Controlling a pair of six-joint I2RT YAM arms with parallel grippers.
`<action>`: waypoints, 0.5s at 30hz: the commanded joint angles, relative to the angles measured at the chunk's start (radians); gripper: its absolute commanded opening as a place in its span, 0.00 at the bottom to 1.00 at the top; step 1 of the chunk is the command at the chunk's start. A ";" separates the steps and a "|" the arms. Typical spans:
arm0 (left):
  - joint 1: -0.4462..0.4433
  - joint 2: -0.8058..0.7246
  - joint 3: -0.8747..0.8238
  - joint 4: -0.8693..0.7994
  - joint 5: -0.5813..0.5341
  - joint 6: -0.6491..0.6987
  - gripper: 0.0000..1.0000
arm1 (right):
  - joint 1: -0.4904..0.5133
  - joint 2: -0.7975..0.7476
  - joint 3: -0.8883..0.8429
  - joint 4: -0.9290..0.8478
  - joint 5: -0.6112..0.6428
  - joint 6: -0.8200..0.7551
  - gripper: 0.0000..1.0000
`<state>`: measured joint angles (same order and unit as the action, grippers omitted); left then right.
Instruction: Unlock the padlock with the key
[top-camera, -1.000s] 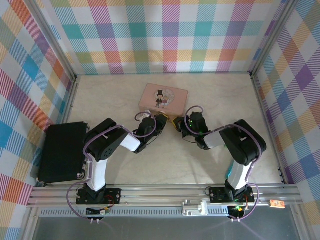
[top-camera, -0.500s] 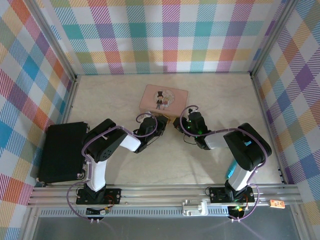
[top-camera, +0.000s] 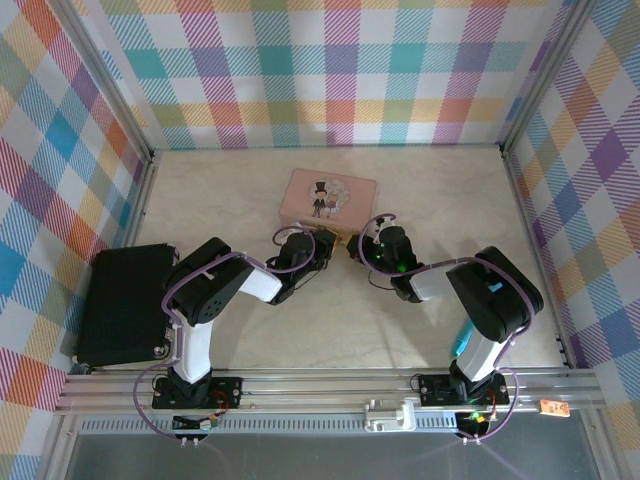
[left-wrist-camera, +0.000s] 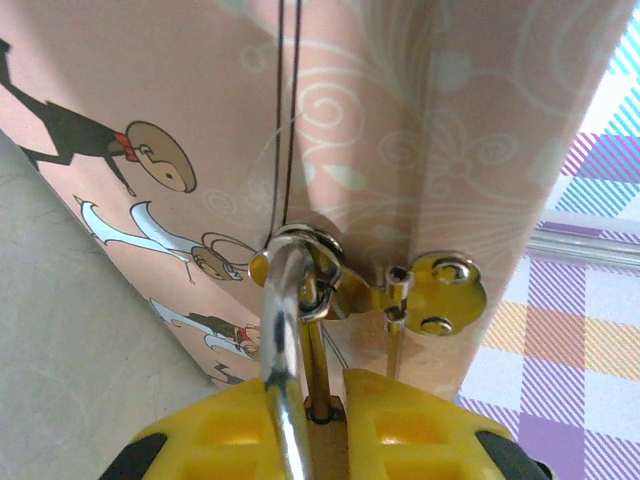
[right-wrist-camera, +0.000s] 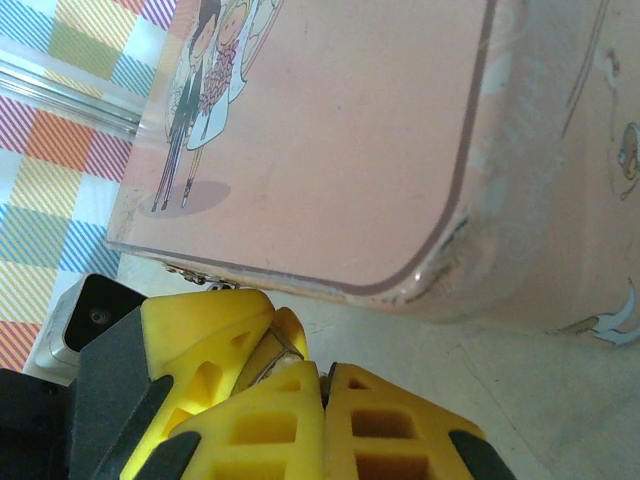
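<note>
Table (top-camera: 440, 200) carries two containers in the overhead view: a black case (top-camera: 125, 300) at the left edge and a pink tin (top-camera: 328, 195) at centre. Both are shut, so you cannot see what is in them. Your left hand (top-camera: 322, 245) sits just below the tin's lower right corner, clamped on the padlock (left-wrist-camera: 281, 380). The padlock's steel shackle passes through the tin's gold hasp (left-wrist-camera: 440, 295), low in the left wrist picture. Your right hand (right-wrist-camera: 325, 385), at the bottom centre of its own view, is pressed fully closed. You cannot tell whether the key is between its fingers.
</note>
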<state>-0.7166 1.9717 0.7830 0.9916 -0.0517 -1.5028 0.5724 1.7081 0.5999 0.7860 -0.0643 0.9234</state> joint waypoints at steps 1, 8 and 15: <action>-0.083 -0.030 0.113 0.139 0.222 0.014 0.00 | 0.104 -0.031 0.033 0.144 -0.409 0.023 0.00; -0.080 -0.060 0.063 0.114 0.268 0.100 0.00 | 0.098 -0.047 0.106 0.059 -0.475 0.255 0.00; -0.066 -0.029 0.054 0.192 0.317 0.150 0.00 | 0.087 -0.045 0.074 0.167 -0.486 0.504 0.00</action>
<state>-0.7074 1.9659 0.7822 0.9928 -0.0021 -1.4036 0.5667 1.6997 0.6285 0.7177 -0.1993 1.2972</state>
